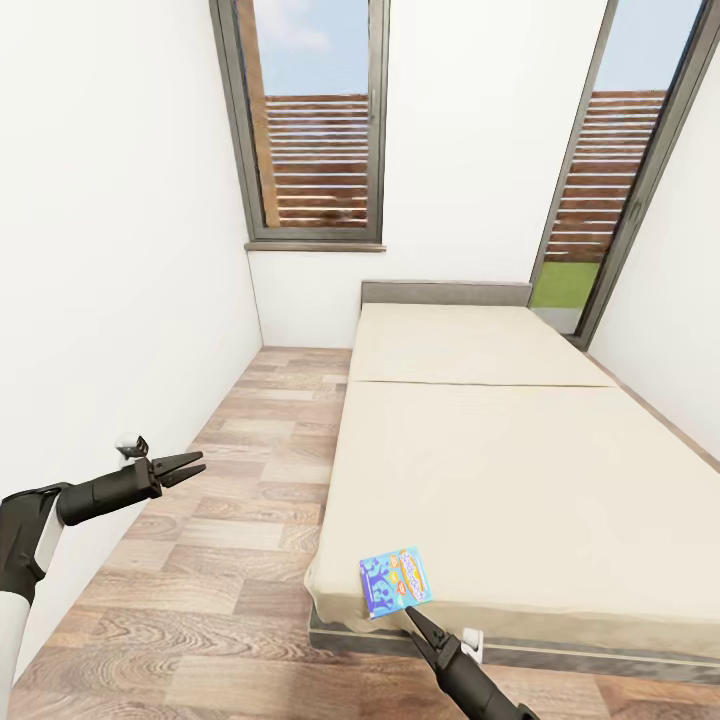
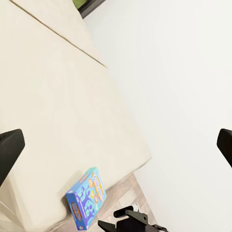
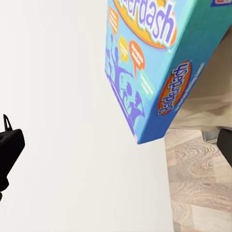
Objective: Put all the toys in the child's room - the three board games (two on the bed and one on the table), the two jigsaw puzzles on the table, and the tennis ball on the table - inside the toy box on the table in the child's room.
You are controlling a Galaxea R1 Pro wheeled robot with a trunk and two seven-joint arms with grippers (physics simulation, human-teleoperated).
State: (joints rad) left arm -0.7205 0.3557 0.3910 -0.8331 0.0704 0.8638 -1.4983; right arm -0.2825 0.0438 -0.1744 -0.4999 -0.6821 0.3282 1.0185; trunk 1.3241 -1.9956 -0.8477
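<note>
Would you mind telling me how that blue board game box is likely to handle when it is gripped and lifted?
The board game box looks flat-faced with crisp edges, so probably stiff. Its printed faces look glossy, possibly slippery. If held near one end by the right gripper, it may pivot. It won't roll.

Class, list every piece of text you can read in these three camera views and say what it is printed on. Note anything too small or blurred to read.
"...derdash" – top face of the blue board game box, first letters cut off by the frame edge.
"Balderdash" – orange oval on the box's side face, right wrist view.
Speech-bubble print on the top face: too small to read.
Box lettering in the head view and the left wrist view: blurred, unreadable.
</note>
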